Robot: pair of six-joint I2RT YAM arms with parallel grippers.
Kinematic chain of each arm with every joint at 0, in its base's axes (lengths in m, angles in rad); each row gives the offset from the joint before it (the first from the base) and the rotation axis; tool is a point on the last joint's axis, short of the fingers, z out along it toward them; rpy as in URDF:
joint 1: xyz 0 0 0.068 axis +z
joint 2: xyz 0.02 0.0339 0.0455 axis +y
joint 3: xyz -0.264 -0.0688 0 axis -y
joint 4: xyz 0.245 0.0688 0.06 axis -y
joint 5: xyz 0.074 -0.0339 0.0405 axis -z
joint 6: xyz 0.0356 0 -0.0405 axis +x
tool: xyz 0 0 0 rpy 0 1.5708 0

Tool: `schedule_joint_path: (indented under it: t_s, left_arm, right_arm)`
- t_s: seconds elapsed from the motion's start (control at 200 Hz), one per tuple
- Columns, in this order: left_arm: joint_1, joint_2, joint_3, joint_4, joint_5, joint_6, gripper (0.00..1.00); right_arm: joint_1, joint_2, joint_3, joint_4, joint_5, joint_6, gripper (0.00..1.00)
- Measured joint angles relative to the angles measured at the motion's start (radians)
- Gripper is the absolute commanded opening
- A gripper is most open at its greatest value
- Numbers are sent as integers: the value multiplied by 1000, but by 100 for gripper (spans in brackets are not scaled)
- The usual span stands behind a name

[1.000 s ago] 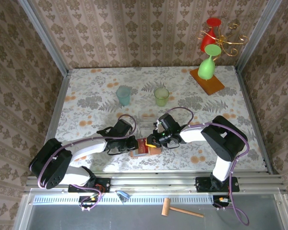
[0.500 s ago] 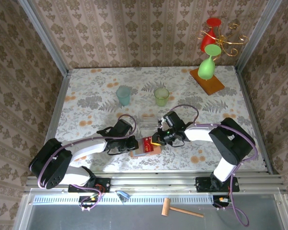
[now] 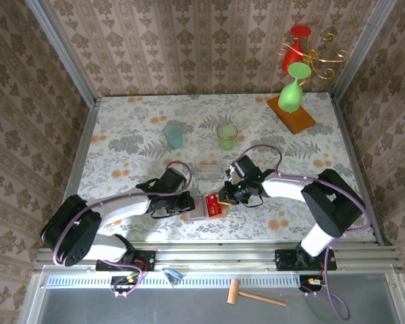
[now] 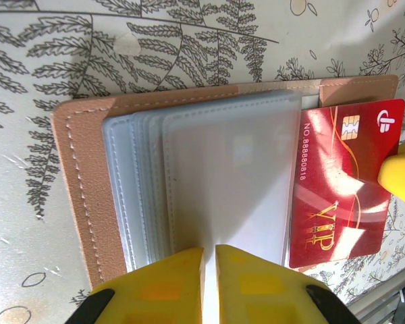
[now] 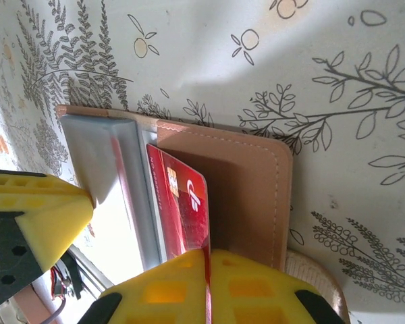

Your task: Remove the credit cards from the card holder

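**Red VIP card almost fully out of its sleeve in the open card holder, one gripper on each**

We start with the table [image 3: 121, 128], covered in a pale cloth printed with leaves and flowers. Both arms reach in from its near edge and meet close to that edge, near the middle.

Further back stand a teal cup [image 3: 173, 134] and a green cup [image 3: 227, 136]. A clear tray [image 3: 208, 167] lies between the cups and the grippers.

The card holder [image 3: 196, 210] lies open and flat on the cloth between the two grippers. In the left wrist view we see its tan cover [image 4: 74, 169] with pale stitching. A fan of frosted grey-blue sleeves [image 4: 223, 182] lies on top of the cover.

The left gripper [image 4: 209, 260] has its yellow fingers pressed almost together. Only a thin slit is left between them, and the near edge of the sleeves runs into it, so we read this as a pinch on the sleeves.

The right gripper [image 5: 208, 260] is pressed together on the edge of a red card [image 5: 182, 209], which enters the seam between its fingers. That card [image 4: 344, 189] sticks out sideways from the sleeves, with nearly all its face bare.

On the card we read "NO.88888018" in white along one edge and "VIP" in gold letters. It also carries a gold chip [image 4: 349, 125] and a small white emblem in one corner.
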State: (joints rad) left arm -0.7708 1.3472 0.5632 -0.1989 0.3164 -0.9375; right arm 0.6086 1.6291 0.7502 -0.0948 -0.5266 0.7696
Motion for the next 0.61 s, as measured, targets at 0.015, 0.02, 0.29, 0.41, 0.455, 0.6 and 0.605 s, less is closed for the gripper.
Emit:
schedule_joint_path:
  t_s: [0.015, 0.02, 0.29, 0.41, 0.455, 0.6, 0.605]
  left_arm:
    - [0, 0, 0, 0, 0, 0, 14]
    - [0, 0, 0, 0, 0, 0, 14]
    - [0, -1, 0, -1, -3, 0, 14]
    - [0, -1, 0, -1, -3, 0, 14]
    - [0, -1, 0, -2, -3, 0, 15]
    - [0, -7, 0, -7, -5, 0, 15]
    - [0, -8, 0, -8, -5, 0, 15]
  right_arm:
    - [0, 0, 0, 2, 0, 2, 7]
    - [0, 0, 0, 2, 0, 3, 7]
    - [30, 0, -5, 79, -9, 66, 8]
    - [40, 0, -5, 98, -12, 83, 12]
    - [42, 0, -5, 98, -12, 91, 13]
    - [51, 0, -6, 98, -12, 102, 15]
    - [51, 0, -6, 98, -12, 102, 15]
